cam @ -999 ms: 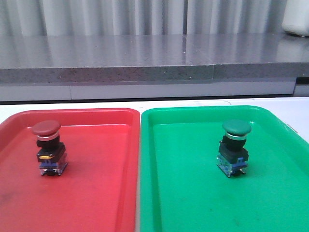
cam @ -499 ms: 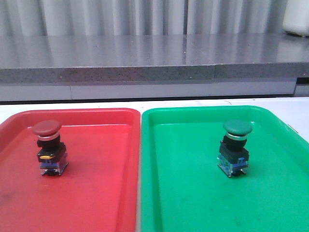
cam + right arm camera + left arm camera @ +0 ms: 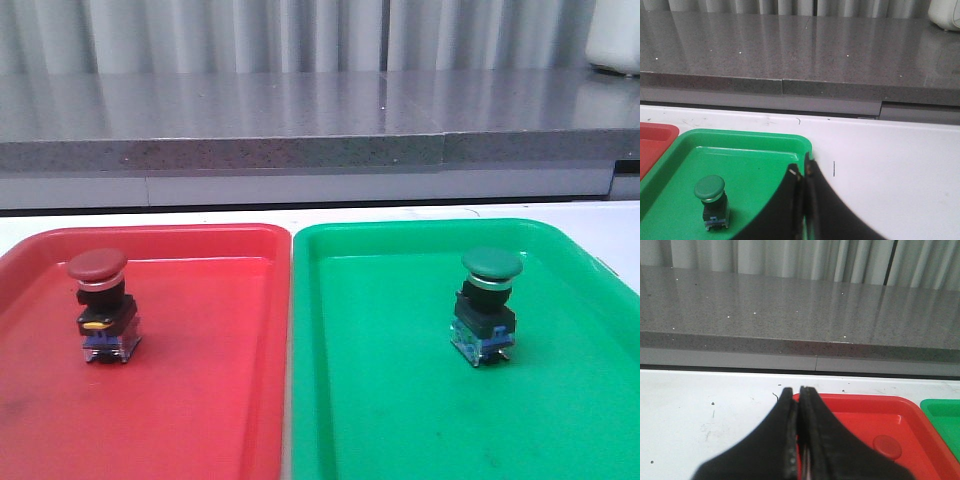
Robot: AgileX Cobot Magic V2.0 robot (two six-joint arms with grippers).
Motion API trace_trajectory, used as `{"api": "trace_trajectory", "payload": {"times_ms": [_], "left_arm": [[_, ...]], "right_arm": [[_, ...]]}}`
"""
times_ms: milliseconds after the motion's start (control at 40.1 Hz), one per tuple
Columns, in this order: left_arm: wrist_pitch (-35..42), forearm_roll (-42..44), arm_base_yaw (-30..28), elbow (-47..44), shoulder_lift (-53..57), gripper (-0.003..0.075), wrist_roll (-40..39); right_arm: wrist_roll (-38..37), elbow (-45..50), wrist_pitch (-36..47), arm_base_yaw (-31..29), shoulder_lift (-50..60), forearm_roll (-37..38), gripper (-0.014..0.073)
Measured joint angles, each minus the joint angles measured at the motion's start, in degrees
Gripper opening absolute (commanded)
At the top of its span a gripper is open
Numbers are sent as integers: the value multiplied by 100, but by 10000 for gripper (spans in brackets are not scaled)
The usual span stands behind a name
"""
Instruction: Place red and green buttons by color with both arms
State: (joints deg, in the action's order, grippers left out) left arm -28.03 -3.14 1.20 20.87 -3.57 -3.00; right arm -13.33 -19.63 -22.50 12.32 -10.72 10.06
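Red button (image 3: 100, 305) upright in red tray (image 3: 200, 400), green button (image 3: 487, 303) in green tray (image 3: 400, 400); left claw (image 3: 799, 405) and right claw (image 3: 802, 175) clenched, empty, best kept clear.

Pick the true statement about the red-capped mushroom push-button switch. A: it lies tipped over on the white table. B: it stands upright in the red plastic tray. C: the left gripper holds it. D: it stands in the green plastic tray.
B: the red-capped mushroom push-button switch stands cap-up inside the red plastic tray.
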Motion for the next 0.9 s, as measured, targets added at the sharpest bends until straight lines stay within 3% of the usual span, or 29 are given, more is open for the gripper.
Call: {"api": "trace_trajectory", "payload": {"times_ms": [374,674,899], "left_arm": [[369,-11,-313,-921,391,-20,0],[1410,-29,-389,-2113,391,-20,0],[2037,-29,-389,-2113,391,-20,0]], "right_arm": [[0,5,11,0,0,0,-68],[0,5,11,0,0,0,-68],[0,5,11,0,0,11,-68]]}}
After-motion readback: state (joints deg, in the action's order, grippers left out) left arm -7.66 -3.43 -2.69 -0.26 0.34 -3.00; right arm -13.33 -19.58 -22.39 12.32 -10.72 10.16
